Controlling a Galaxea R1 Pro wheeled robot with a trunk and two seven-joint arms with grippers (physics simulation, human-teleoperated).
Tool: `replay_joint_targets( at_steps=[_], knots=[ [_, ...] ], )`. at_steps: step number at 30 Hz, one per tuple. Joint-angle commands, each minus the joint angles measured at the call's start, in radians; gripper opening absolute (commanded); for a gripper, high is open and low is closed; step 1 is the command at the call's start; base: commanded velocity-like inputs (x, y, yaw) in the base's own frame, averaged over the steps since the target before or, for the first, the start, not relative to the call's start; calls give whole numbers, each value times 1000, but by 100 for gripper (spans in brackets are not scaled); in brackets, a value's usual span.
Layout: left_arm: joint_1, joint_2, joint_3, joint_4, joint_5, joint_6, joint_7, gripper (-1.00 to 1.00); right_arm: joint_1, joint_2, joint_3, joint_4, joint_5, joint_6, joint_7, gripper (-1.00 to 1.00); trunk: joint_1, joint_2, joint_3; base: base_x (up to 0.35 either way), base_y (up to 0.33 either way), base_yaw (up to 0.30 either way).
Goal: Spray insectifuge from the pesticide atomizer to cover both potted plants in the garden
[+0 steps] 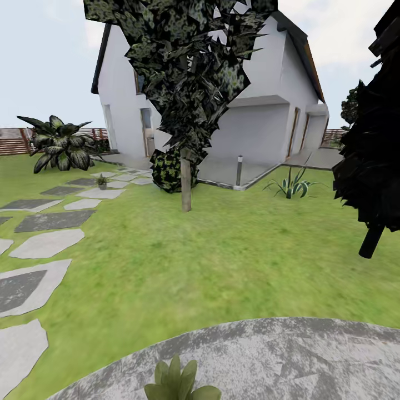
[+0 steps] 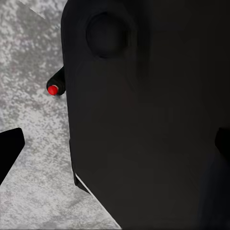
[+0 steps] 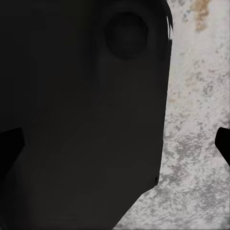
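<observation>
One potted plant point(image 1: 175, 380) shows its broad green leaves at the near edge of the round grey patio point(image 1: 289, 355). A second, tiny potted plant point(image 1: 101, 181) stands far off among the stepping stones. In the left wrist view a dark stub with a red spot point(image 2: 52, 89), seemingly the pesticide atomizer's top, pokes out from behind a big dark body panel point(image 2: 143, 120) over grey paving. My left gripper point(image 2: 115, 148) is open, its fingertips point(image 2: 9, 151) at the picture's edges. My right gripper point(image 3: 115, 143) is open too, fingertips point(image 3: 9, 143) wide apart, with nothing held.
Green lawn point(image 1: 211, 255) runs ahead to a white house point(image 1: 255, 122). A tree trunk point(image 1: 185, 183) stands mid-lawn, with a dark tree point(image 1: 372, 166) at the right. Grey stepping stones point(image 1: 47, 241) curve along the left towards a striped-leaf shrub point(image 1: 61, 144) and a slat fence point(image 1: 14, 141).
</observation>
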Motion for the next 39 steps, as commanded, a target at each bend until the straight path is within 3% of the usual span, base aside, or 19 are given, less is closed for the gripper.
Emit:
replay_joint_targets(
  at_steps=[1, 13, 27, 39],
  knots=[
    [0, 0, 0, 0, 0, 0, 0, 100, 0, 0, 0, 0, 0, 0, 0, 100, 0, 0, 0, 0, 0, 0],
    [0, -2, 0, -2, -8, 18, -4, 100, -13, 57, 2, -46, 3, -27, -2, 100, 0, 0, 0, 0, 0, 0],
    [0, -4, 5, -2, -5, 18, 4, 100, -14, 63, 1, -50, 0, -48, -3, 100, 0, 0, 0, 0, -8, 0],
    [0, -5, 8, -2, 2, 17, 5, 100, -14, 64, -3, -55, -3, -48, -2, 100, 0, 0, 0, -79, -227, 0]
  ],
)
